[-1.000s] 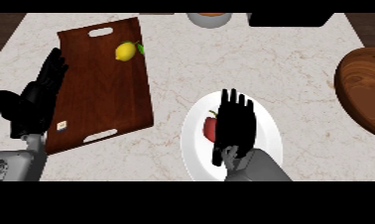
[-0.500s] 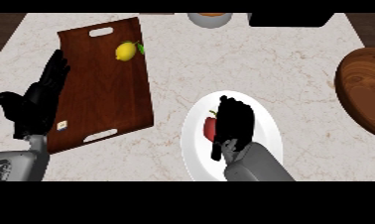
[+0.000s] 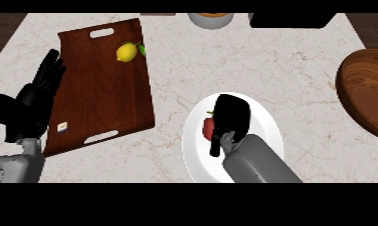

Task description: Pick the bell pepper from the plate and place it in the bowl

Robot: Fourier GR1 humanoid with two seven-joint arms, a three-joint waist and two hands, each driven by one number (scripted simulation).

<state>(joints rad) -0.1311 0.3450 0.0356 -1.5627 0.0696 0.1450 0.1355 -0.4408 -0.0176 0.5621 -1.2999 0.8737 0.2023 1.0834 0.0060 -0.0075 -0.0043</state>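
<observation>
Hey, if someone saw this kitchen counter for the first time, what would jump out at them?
First, the black right hand curled over a red bell pepper on the white plate at lower centre. Next, the yellow lemon on the dark wooden tray at left, with the left hand resting open beside it, and the wooden bowl at the right edge.

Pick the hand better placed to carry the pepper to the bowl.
Right. The right hand is already curled over the red pepper on the plate, with the bowl on its side. The left hand rests open by the tray.
</observation>
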